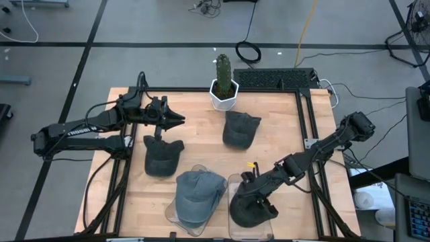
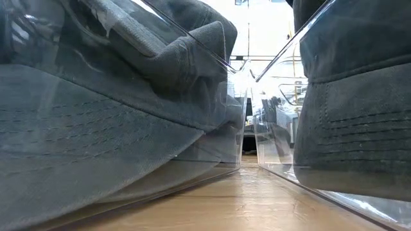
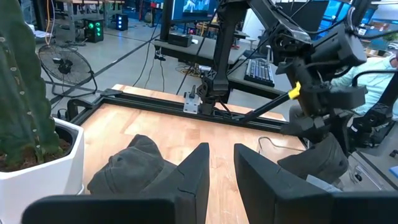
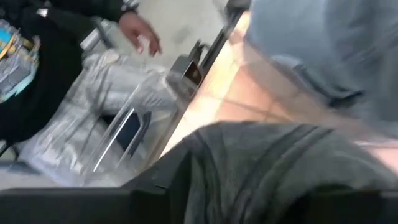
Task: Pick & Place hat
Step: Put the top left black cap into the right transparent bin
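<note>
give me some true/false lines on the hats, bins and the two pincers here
1. Four hats are on the table. True.
2. The cactus lies tipped over. False: it stands upright in its white pot.
3. The right pincer is at the dark hat in the right bin. True.
4. The blue-grey hat lies on bare wood. False: it sits in the left bin.
5. The left pincer holds a hat. False: it is open, holding nothing.

Right gripper fingers hidden against dark hat.
</note>
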### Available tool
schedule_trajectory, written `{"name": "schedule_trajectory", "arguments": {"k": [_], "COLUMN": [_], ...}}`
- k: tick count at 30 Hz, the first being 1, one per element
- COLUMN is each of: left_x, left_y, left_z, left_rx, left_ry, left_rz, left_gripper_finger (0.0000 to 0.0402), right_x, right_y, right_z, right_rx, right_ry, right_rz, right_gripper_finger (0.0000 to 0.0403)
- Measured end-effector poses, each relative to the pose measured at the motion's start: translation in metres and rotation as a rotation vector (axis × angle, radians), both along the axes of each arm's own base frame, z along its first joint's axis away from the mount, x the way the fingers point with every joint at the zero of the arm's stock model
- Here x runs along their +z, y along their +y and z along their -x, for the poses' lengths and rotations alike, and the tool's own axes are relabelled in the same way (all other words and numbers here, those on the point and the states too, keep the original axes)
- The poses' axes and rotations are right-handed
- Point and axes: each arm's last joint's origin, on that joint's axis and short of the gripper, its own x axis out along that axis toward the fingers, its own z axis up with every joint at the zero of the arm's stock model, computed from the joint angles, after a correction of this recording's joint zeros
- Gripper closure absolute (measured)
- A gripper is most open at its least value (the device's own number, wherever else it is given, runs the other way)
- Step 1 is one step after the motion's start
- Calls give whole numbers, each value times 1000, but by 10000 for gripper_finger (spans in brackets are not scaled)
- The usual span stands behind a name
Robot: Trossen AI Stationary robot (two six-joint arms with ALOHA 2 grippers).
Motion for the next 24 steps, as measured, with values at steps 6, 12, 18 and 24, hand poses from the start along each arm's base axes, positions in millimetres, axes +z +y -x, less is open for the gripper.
{"name": "schedule_trajectory", "arguments": {"k": [6, 12, 18, 24], "left_x": [0, 0, 0, 0], "left_y": [0, 0, 0, 0], "left_z": [0, 0, 0, 0], "left_rx": [0, 0, 0, 0], "left_ry": [0, 0, 0, 0], "left_rz": [0, 0, 0, 0], "left_gripper_finger": [319, 320, 320, 319], "right_x": [19, 49, 72, 78], "right_y": [-7, -17, -27, -10], "right_z": [7, 23, 39, 60], "right_rx": [-81, -103, -127, -44], "right_ry": [-78, -191, -271, -263], "right_rz": [14, -16, -51, -89], "right_gripper_finger": [174, 127, 126, 146]}}
